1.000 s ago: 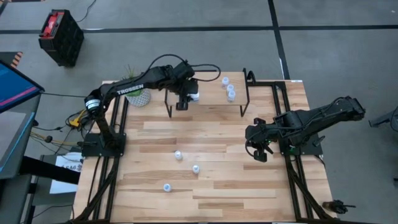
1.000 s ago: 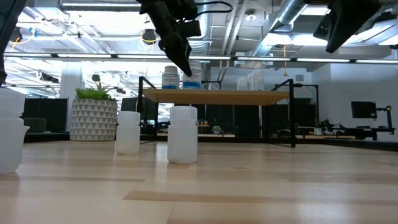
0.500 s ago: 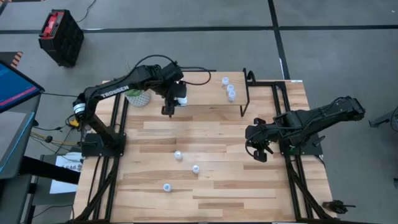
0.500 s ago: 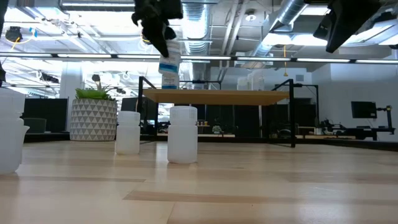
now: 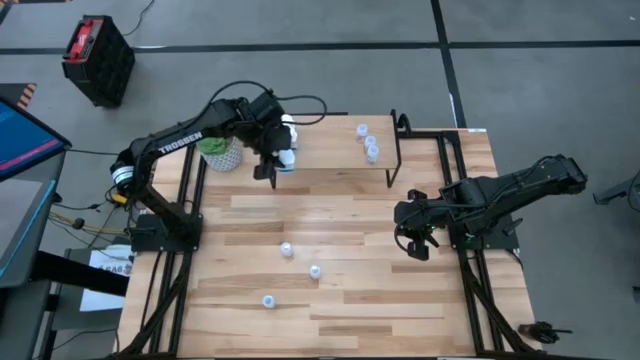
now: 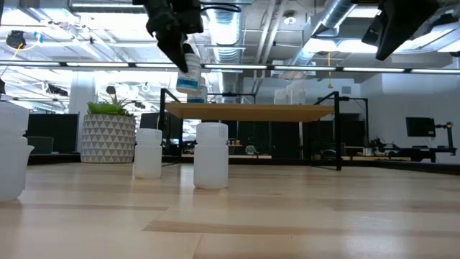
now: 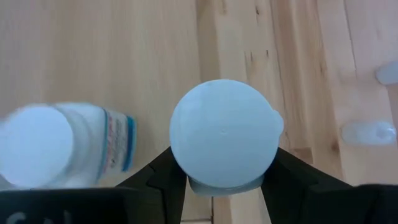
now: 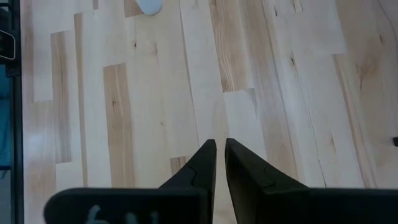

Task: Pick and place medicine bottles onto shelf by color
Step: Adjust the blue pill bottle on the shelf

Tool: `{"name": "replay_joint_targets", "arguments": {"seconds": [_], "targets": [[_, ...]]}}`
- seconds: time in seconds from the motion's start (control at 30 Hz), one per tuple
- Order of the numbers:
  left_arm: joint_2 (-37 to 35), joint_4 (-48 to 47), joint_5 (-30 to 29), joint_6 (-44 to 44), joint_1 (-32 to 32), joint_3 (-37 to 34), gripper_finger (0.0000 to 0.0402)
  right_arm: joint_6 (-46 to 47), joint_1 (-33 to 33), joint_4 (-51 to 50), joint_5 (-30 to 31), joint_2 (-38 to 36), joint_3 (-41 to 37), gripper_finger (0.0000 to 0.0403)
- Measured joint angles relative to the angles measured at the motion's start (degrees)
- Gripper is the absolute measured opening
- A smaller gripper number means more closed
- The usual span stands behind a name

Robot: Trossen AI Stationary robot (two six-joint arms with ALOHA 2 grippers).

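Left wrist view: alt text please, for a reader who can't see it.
The left gripper is shut on a pale bluish bottle, seen cap-on between its dark fingers. A second bottle with a blue-banded label shows beside it, above light wood.

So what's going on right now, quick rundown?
Left gripper holds a bottle above the shelf's left end. Right gripper shut, idle. Nothing blocking.

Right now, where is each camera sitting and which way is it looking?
High view: above the table, looking down; both arms, shelf.
Low view: table-top height, looking across at the shelf.
Left wrist view: looks past the left hand holding a bottle.
Right wrist view: looks past the shut right hand at the table.
Shared: the held bottle shows in the first three.
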Motion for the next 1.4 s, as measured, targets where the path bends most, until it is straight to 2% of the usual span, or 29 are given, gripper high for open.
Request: {"name": "replay_joint_targets", "arguments": {"seconds": [0.23, 0.37, 0.8, 0.97, 1.23, 1.4], "targets": [[0.16, 2.77, -1.1, 2.71, 0.59, -0.04, 0.0145, -0.02, 0.0, 0.0, 0.0, 0.0, 0.0, 0.0059], [0.23, 6.34, -1.16, 5.57, 1.38, -2.74, 0.0145, -0.04, 0.0, -0.01, 0.0, 0.0, 0.0, 0.0059], [0.0, 8.57, -2.06, 7.76, 1.75, -4.46, 0.0149, -0.09, 0.0, -0.04, 0.0, 0.0, 0.0, 0.0059], [0.0, 8.38, -4.15, 6.89, 1.75, -4.46, 0.0167, -0.09, 0.0, -0.04, 0.0, 0.0, 0.0, 0.0059], [0.0, 8.69, -4.17, 6.67, 1.62, -4.46, 0.0214, -0.09, 0.0, -0.04, 0.0, 0.0, 0.0, 0.0059], [0.0, 8.7, -4.24, 5.86, 1.62, -4.46, 0.0228, -0.09, 0.0, -0.04, 0.0, 0.0, 0.0, 0.0059]]}}
